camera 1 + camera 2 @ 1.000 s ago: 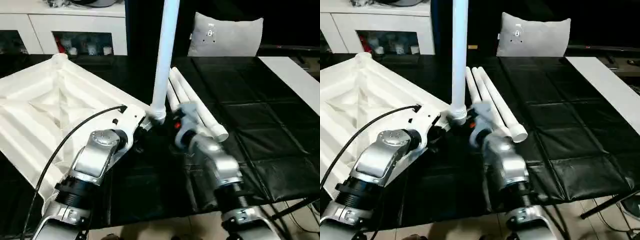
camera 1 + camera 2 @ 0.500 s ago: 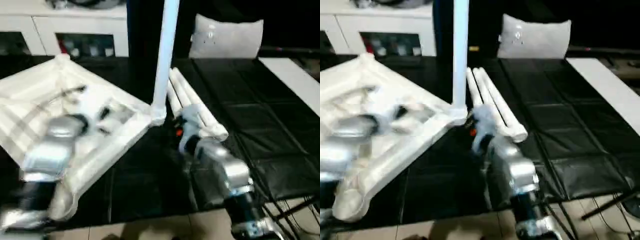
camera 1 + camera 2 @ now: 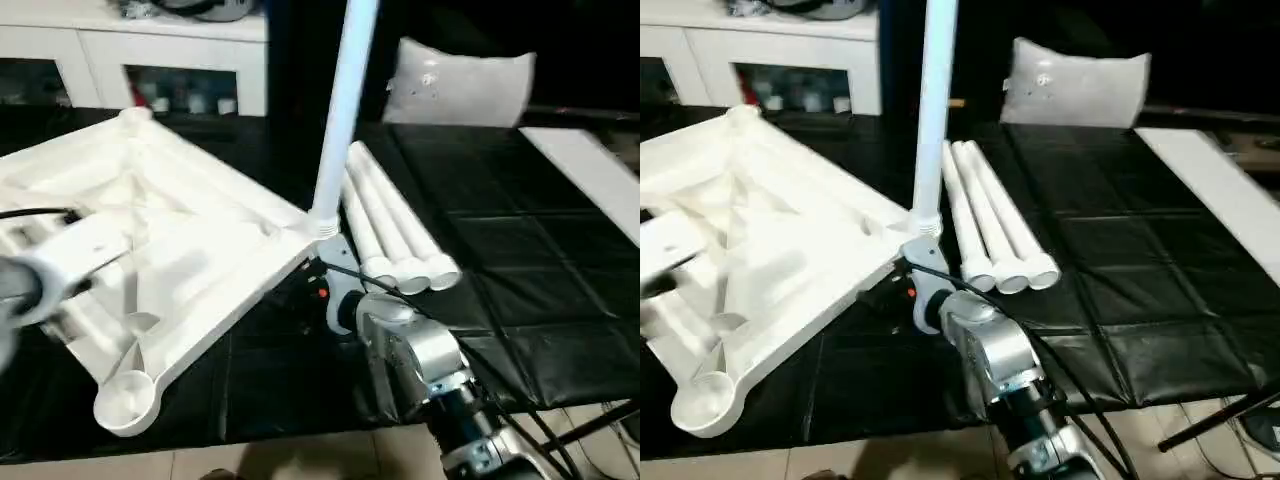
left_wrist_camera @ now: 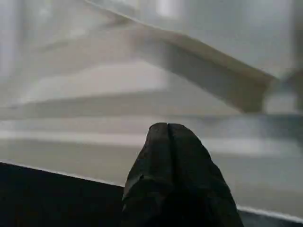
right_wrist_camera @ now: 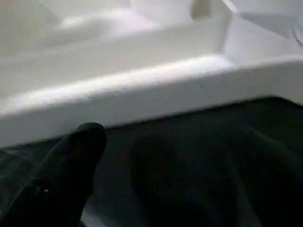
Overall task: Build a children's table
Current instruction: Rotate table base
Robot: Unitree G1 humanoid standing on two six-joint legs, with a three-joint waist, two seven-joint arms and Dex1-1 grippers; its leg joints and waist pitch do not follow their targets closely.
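The white table top (image 3: 150, 230) lies upside down on the black mat, ribs up. One white leg (image 3: 340, 110) stands upright in its corner socket (image 3: 322, 226). Three more legs (image 3: 392, 228) lie side by side just right of it. My left gripper (image 4: 168, 130) is shut on nothing and hovers over the top's ribbed underside; the left arm (image 3: 45, 275) is at the picture's left edge. My right gripper (image 5: 175, 156) is open, low on the mat, facing the top's rim (image 5: 142, 94) near the standing leg. A finger (image 5: 80, 151) shows dark in the right wrist view.
A grey-white pillow (image 3: 460, 85) leans at the back right. A white cabinet (image 3: 150, 60) stands behind. A white board (image 3: 590, 170) lies at the mat's right. An open corner socket (image 3: 125, 400) sits near the mat's front edge, with floor below.
My left arm has pulled away from the standing leg's base to the left, over the top, and its fingers have closed. The right arm has drawn back slightly. The camera shifted.
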